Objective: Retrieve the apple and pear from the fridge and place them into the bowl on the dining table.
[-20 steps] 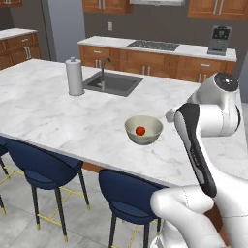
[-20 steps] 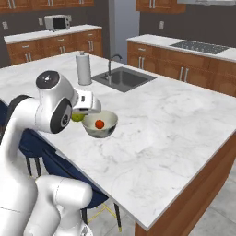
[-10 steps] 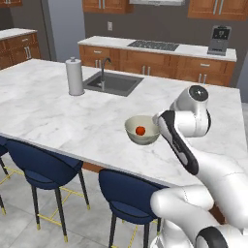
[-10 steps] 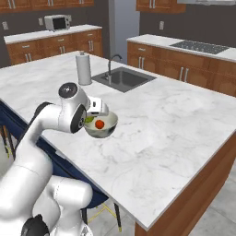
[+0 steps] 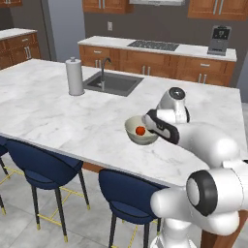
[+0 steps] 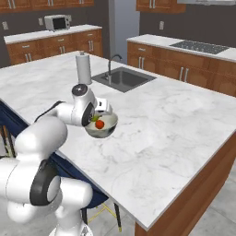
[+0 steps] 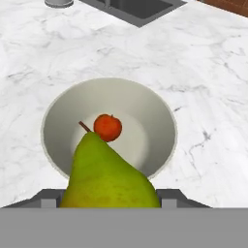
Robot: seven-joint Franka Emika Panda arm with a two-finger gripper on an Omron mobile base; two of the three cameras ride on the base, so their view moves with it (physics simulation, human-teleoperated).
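Note:
The off-white bowl (image 7: 162, 117) stands on the white marble dining table (image 5: 58, 116) with the small red apple (image 7: 107, 127) lying inside it. My gripper (image 7: 109, 196) is shut on the yellow-green pear (image 7: 109, 179), which hangs stem forward just above the bowl's near rim. From the left base view the gripper (image 5: 148, 122) sits at the right rim of the bowl (image 5: 131, 127), beside the apple (image 5: 140, 131). The right base view shows a green sliver of pear (image 6: 94, 118) over the bowl (image 6: 102, 132), next to the apple (image 6: 99, 124). The fridge is out of view.
A paper towel roll (image 5: 74, 76) and a sink (image 5: 111, 83) with a faucet lie beyond the bowl on the same top. Blue stools (image 5: 41, 164) line the near edge. The back counter carries a stovetop (image 5: 154, 45); a microwave (image 6: 57, 21) sits far left.
The arm has swung in toward the bowl and lowered, bringing the hand with the pear from beside the bowl to its rim. The apple and bowl have not moved.

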